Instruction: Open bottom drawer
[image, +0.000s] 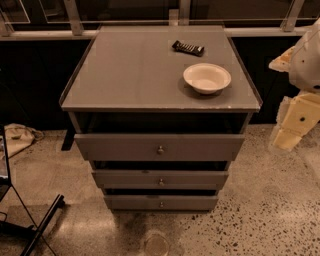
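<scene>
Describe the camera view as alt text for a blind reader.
A grey three-drawer cabinet stands on speckled floor, its bottom drawer untouched. The robot's hand hangs at the right edge, apart from the cabinet. A white bowl and a dark remote lie on top.

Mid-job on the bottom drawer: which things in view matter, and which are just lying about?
Job: bottom drawer, its centre knob; tool, right of the cabinet, apart from it.
Lying about: white bowl and black remote on the cabinet top; top drawer; middle drawer.
</scene>
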